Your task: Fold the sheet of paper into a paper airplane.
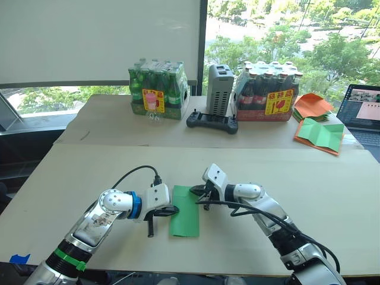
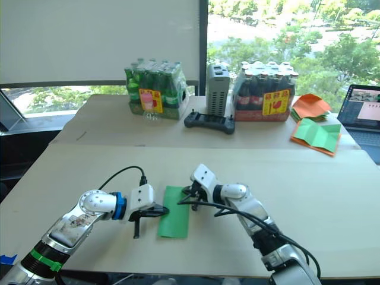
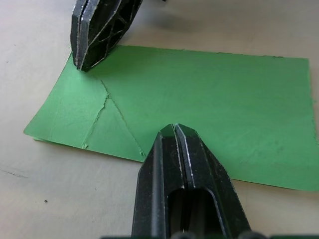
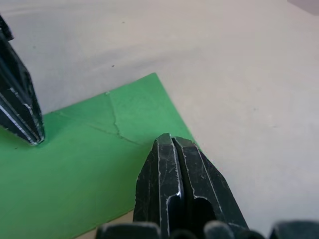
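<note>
the sheet of paper (image 1: 185, 212) lies flat on the counter (image 1: 309, 178), folded into a long green strip with crease lines near its far end. the left gripper (image 3: 175, 130) has its fingers pressed together, tip down on one long edge of the paper. the right gripper (image 4: 171, 140) is pressed together too, tip touching the paper's other edge near the far corner.

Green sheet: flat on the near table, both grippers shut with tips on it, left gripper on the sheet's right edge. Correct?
Not quite. The left gripper is at the left edge of the sheet of paper, and the right gripper is at its far right corner, as the left eye view shows. The rest holds: the sheet lies flat on the near table and both grippers are shut, tips on it.
</note>
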